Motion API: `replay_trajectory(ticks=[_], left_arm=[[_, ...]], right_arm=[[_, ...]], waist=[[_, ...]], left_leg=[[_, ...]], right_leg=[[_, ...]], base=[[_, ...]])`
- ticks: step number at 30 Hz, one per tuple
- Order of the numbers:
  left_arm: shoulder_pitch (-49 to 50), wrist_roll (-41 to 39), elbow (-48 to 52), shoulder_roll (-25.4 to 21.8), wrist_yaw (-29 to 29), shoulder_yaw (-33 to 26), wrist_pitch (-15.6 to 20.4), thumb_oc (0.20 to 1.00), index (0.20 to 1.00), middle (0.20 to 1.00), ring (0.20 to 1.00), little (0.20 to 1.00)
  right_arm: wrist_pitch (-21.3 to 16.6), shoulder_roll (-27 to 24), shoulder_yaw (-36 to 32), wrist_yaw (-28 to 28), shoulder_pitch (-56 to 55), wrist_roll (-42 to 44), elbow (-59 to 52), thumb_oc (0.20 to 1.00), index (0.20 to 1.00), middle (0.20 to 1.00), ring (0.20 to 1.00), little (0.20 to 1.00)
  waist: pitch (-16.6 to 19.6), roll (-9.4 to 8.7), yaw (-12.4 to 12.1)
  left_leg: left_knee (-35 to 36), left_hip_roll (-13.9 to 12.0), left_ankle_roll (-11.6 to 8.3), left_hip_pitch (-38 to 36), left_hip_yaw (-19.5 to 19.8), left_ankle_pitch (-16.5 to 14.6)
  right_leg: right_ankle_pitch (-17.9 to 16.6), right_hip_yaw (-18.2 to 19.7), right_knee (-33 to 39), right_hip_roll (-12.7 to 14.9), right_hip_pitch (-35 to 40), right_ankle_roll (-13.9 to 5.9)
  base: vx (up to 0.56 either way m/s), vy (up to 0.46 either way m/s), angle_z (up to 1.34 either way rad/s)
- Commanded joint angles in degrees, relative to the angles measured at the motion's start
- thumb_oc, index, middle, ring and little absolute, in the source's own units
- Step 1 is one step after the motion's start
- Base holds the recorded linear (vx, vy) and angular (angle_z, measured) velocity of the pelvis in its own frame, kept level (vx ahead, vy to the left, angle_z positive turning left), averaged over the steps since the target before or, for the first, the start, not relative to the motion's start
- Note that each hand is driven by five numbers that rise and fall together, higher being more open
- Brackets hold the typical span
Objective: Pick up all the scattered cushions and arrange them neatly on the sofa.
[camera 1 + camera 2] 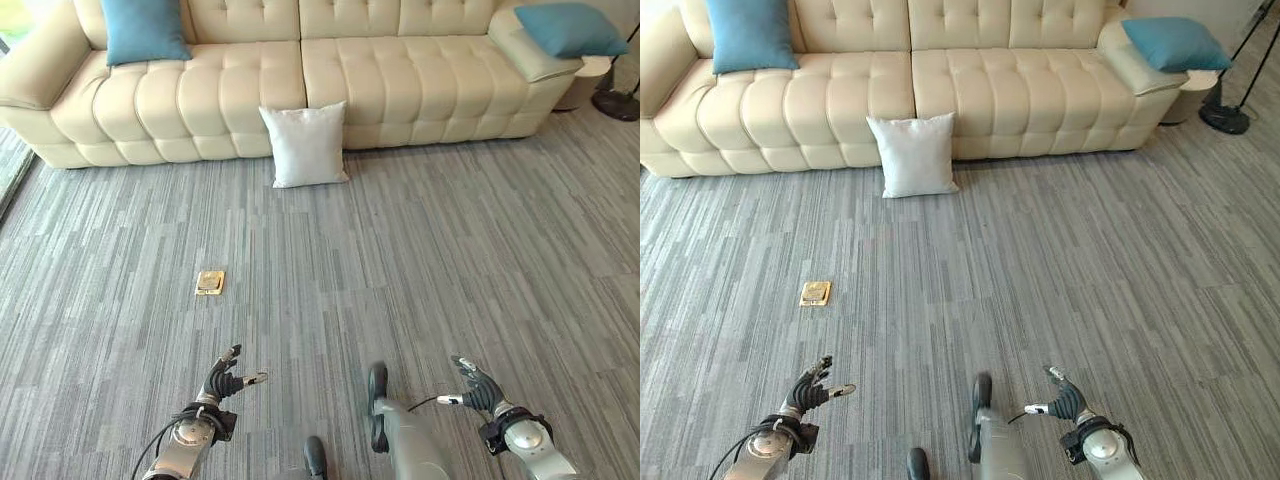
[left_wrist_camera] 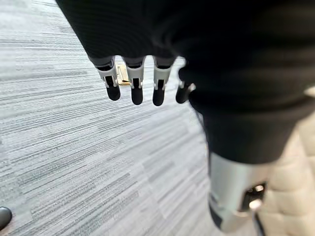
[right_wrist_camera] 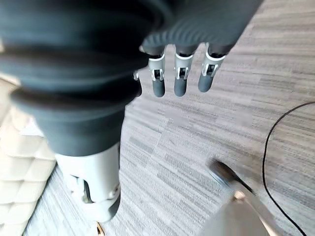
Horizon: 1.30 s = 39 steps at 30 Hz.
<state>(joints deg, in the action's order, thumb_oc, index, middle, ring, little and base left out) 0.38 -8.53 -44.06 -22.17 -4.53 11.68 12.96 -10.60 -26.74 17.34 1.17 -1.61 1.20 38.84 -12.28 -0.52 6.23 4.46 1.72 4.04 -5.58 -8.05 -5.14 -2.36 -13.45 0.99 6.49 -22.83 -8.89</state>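
A white cushion (image 1: 305, 144) stands on the carpet, leaning against the front of the cream sofa (image 1: 400, 80) near its middle. One blue cushion (image 1: 144, 29) rests upright against the sofa's back at the left end. Another blue cushion (image 1: 570, 29) lies on the right armrest. My left hand (image 1: 222, 379) hovers well above the carpet at the near left, fingers relaxed and holding nothing. My right hand (image 1: 478, 387) hangs at the near right, likewise open and empty. Both hands are far from the cushions.
A small brass floor socket plate (image 1: 210, 282) sits in the grey carpet between me and the sofa. A black lamp base (image 1: 616, 103) stands on the floor beside the sofa's right end.
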Motion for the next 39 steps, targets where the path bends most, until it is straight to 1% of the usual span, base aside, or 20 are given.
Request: replay_trajectory(ticks=[1,2,3,4,5,7,12,16,18,20,22,24,25,26,27,29,30,34,35,39], left_arm=[[0.64,-0.54,2.54,-0.47,-0.21,0.64,1.49,1.000,1.000,1.000,1.000,1.000],[0.66,-0.61,2.47,-0.18,-0.12,0.85,1.41,1.000,1.000,1.000,1.000,1.000],[0.16,-0.59,1.69,0.76,0.08,2.36,1.48,1.000,1.000,1.000,1.000,1.000],[0.28,-0.29,2.16,0.82,0.35,2.98,1.47,1.000,1.000,1.000,1.000,1.000],[-0.34,-0.59,2.24,1.01,0.52,3.56,1.44,1.000,1.000,1.000,1.000,1.000],[-1.50,-1.21,1.72,1.38,0.44,4.37,1.42,1.000,1.000,1.000,1.000,1.000],[-1.61,-0.94,2.86,0.63,0.59,4.82,1.50,1.000,1.000,1.000,1.000,1.000],[-1.07,-1.12,2.80,-0.05,0.34,3.77,1.19,1.000,1.000,1.000,1.000,1.000],[-0.39,-1.69,1.76,0.16,-0.06,3.08,0.87,1.000,1.000,1.000,1.000,1.000],[0.38,-1.79,1.16,0.33,0.01,2.68,0.82,1.000,1.000,1.000,1.000,1.000],[0.64,-1.17,0.63,0.46,0.29,2.66,0.61,1.000,1.000,1.000,1.000,1.000],[0.33,-0.47,0.06,0.42,0.29,2.66,0.55,1.000,1.000,1.000,1.000,1.000],[0.31,-0.47,0.06,0.43,0.29,2.67,0.54,1.000,1.000,1.000,1.000,1.000],[-0.51,-0.29,0.36,0.09,0.30,2.96,0.56,1.000,1.000,1.000,1.000,1.000],[-1.19,-0.32,0.34,-0.15,0.13,3.10,0.52,1.000,1.000,1.000,1.000,1.000],[-2.28,-0.33,-0.56,-0.23,-0.22,3.23,0.42,1.000,1.000,1.000,1.000,1.000],[-2.62,-0.21,-1.12,-0.30,-0.53,3.16,0.50,1.000,1.000,1.000,1.000,1.000],[-2.81,-0.59,-1.26,-0.17,-0.36,3.20,0.68,1.000,1.000,1.000,1.000,1.000],[-2.99,-0.60,-1.66,0.12,-0.33,3.75,0.60,1.000,1.000,1.000,1.000,1.000],[-3.18,0.66,-3.39,0.95,-0.52,4.15,0.39,1.000,1.000,1.000,1.000,1.000]], right_arm=[[-0.72,-2.22,-1.40,0.62,0.23,0.99,-1.31,1.000,1.000,1.000,1.000,1.000],[-0.64,-2.20,-1.59,0.45,-0.08,1.08,-1.89,1.000,1.000,1.000,1.000,1.000],[-1.37,-2.84,-2.46,0.61,-1.59,1.93,-2.69,1.000,1.000,1.000,1.000,1.000],[-1.54,-3.10,-2.79,0.32,-2.30,2.38,-3.24,1.000,1.000,1.000,1.000,1.000],[-1.57,-3.32,-2.84,0.67,-2.05,2.81,-2.86,1.000,1.000,1.000,1.000,1.000],[-1.49,-3.20,-2.80,1.21,-1.51,3.30,-2.15,1.000,1.000,1.000,1.000,1.000],[-1.44,-3.26,-3.08,1.78,-1.17,3.47,-1.95,1.000,1.000,1.000,1.000,1.000],[-1.41,-2.42,-3.07,2.54,-0.75,3.41,-0.73,1.000,1.000,1.000,1.000,1.000],[-1.16,-1.93,-2.77,2.98,-0.60,2.67,0.91,1.000,1.000,1.000,1.000,1.000],[-1.07,-1.65,-2.64,2.59,-0.76,2.19,1.35,1.000,1.000,1.000,1.000,1.000],[-0.79,-1.13,-2.69,2.21,-1.15,1.74,1.60,1.000,1.000,1.000,1.000,1.000],[-0.82,-0.24,-2.93,1.94,-1.38,1.74,2.22,1.000,1.000,1.000,1.000,1.000],[-0.82,-0.25,-2.94,1.94,-1.37,1.74,2.22,1.000,1.000,1.000,1.000,1.000],[-0.60,0.37,-2.47,1.69,-0.64,1.68,2.06,1.000,1.000,1.000,1.000,1.000],[-0.49,0.60,-2.04,1.63,0.16,1.60,1.57,1.000,1.000,1.000,1.000,1.000],[-0.47,1.21,-1.38,1.65,1.25,1.51,1.24,1.000,1.000,1.000,1.000,1.000],[-0.44,1.37,-0.93,1.64,1.58,1.23,0.85,1.000,1.000,1.000,1.000,1.000],[-0.25,1.23,-0.44,1.45,1.69,1.02,0.77,1.000,1.000,1.000,1.000,1.000],[-0.17,1.01,-0.26,1.51,1.76,1.40,1.11,1.000,1.000,1.000,1.000,1.000],[0.10,0.52,-0.13,1.91,1.25,0.96,3.04,1.000,1.000,1.000,1.000,1.000]], waist=[[0.22,0.53,1.63],[0.36,0.42,1.86],[0.54,1.29,2.74],[0.89,1.63,3.18],[0.97,1.78,3.54],[0.36,1.21,3.21],[0.41,-1.20,1.40],[0.00,-2.00,-1.34],[0.34,-2.69,-2.59],[1.10,-2.39,-3.09],[2.03,-2.78,-3.24],[3.14,-3.59,-3.16],[3.27,-3.46,-3.25],[3.24,-3.89,-2.96],[2.79,-3.82,-2.75],[2.29,-3.23,-2.45],[1.98,-3.01,-2.19],[1.66,-1.86,-1.07],[1.03,-1.69,0.11],[0.95,-2.43,1.13]], left_leg=[[-3.78,2.13,-4.41,-9.10,3.83,-6.11],[-5.81,2.13,-5.07,-8.36,4.20,-5.34],[-11.57,0.65,-8.50,-6.34,3.75,-1.78],[-13.44,-0.34,-9.74,-5.91,3.26,-0.06],[-18.49,-1.78,-11.80,-4.01,1.85,3.87],[-21.50,-3.71,-11.46,-0.25,-0.96,5.17],[-16.76,-4.49,-7.73,9.02,-5.11,-0.25],[-8.57,-8.01,-9.41,15.69,-5.94,8.40],[-4.18,-10.21,-10.28,18.21,-6.14,11.43],[-4.10,-10.43,-10.30,17.48,-6.32,12.18],[-5.97,-9.24,-9.49,16.85,-6.45,11.73],[-7.15,-7.33,-8.04,15.79,-6.99,10.05],[-7.14,-7.49,-8.06,15.97,-7.04,10.13],[-7.17,-5.46,-6.02,13.99,-7.46,8.11],[-7.27,-4.69,-4.94,12.85,-7.52,7.04],[-7.13,-3.92,-3.72,10.32,-7.85,5.30],[-6.72,-3.23,-3.31,8.42,-7.75,4.36],[-5.31,-2.34,-3.33,5.42,-6.62,3.17],[-5.47,-1.76,-3.44,4.01,-5.40,2.20],[-6.41,-0.14,-3.94,1.42,-3.64,-0.32]], right_leg=[[-2.07,2.15,-7.18,-0.99,3.72,-0.06],[-2.45,2.78,-7.89,-1.21,3.93,0.42],[-1.07,3.07,-9.11,-2.79,5.62,2.42],[0.11,2.75,-9.40,-3.36,6.51,3.37],[2.09,2.42,-9.63,-4.25,8.35,4.79],[4.24,2.67,-9.23,-4.14,11.10,5.63],[7.09,3.61,-7.38,-3.01,16.14,5.33],[9.45,4.79,-6.15,-4.77,22.04,5.31],[10.67,6.39,-5.56,-4.97,26.09,4.69],[11.80,7.75,-5.86,-5.28,28.61,4.30],[12.17,8.61,-7.33,-4.15,30.24,3.71],[9.05,9.34,-12.19,-2.12,29.00,1.90],[8.89,9.43,-12.12,-2.27,28.80,1.94],[3.07,10.72,-20.73,-0.72,25.24,-0.35],[0.14,11.23,-25.23,-0.15,22.95,-0.95],[-2.25,10.58,-30.80,0.69,19.65,-1.34],[-1.84,9.55,-31.72,1.49,18.28,-1.03],[0.95,7.48,-28.38,0.09,14.32,0.39],[3.81,6.64,-24.08,-2.01,11.70,1.32],[3.93,4.38,-14.65,-3.04,11.08,1.56]], base=[[0.50,-0.238,0.68],[0.61,-0.429,0.80],[0.43,-0.384,0.86],[0.52,-0.450,1.03],[0.36,-0.278,0.61],[0.29,-0.196,0.14],[0.26,-0.075,0.09],[0.33,-0.028,-0.28],[0.53,0.091,-0.69],[0.52,0.184,-0.64],[0.43,0.195,-0.54],[0.30,0.165,-0.27],[0.29,0.225,0.19],[0.26,0.232,0.19],[0.35,0.290,0.16],[0.25,0.186,0.25],[0.18,0.124,0.31],[0.29,0.088,0.05],[0.25,-0.006,-0.03],[0.27,-0.054,0.39]])
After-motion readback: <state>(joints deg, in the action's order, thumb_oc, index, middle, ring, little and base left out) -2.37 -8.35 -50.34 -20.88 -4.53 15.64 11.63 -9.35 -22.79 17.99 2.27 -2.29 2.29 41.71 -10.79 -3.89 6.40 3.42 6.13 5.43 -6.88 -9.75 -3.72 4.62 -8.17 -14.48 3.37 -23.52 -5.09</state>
